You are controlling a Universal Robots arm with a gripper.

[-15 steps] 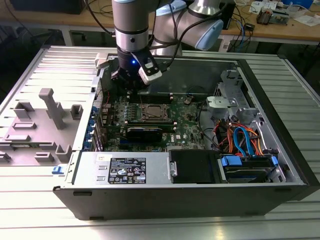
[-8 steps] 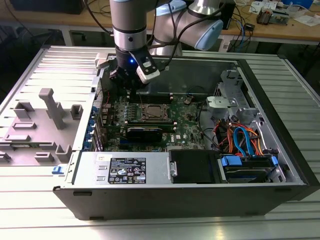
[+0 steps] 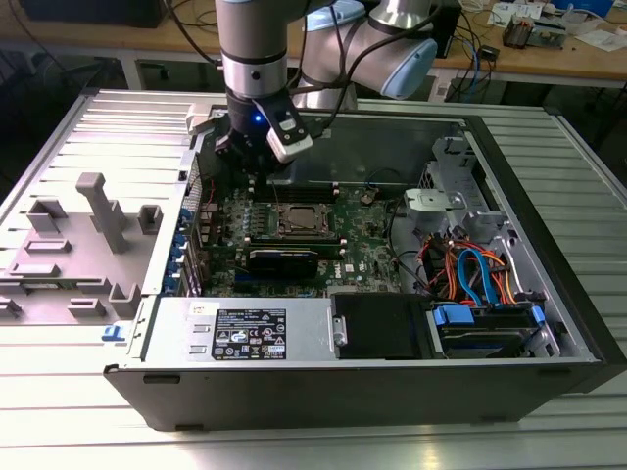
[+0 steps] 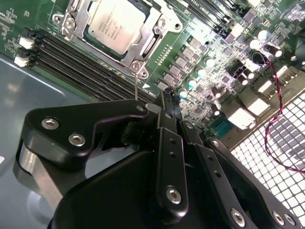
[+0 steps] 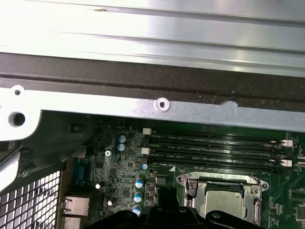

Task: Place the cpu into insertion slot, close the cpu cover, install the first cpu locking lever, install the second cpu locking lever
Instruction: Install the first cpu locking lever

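Closest to the lens in the second wrist view is the black, bolted body of the gripper [image 4: 167, 98]. Its two fingers are drawn together, and I can see nothing between them. The gripper hangs low inside an open computer case [image 3: 323, 392] that lies on its side on a slatted metal bench [image 3: 294, 446], which leaves the green motherboard [image 4: 209, 62] facing up for an arm working from above. Just beyond the fingertips is the insertion slot [image 4: 138, 67], a silvery bracket screwed at its corners. The cpu [image 4: 116, 21] is already in it, lying flat with its dull metal top upward. The chip is square, so it has no real long axis. Its edges sit square to the socket and run parallel to the long black memory slots [image 4: 71, 62] beside it, which cross the board from the exterior view's left to its right. The cpu cover [image 4: 102, 47] appears to be down, framing the chip through its window and pinning its edges. A thin locking lever [image 4: 137, 86] rises from the near corner of the socket towards the gripper. It looks unlatched, and I cannot tell whether the gripper touches it. The gripper seems to be placed at that corner because the lever pivots there.
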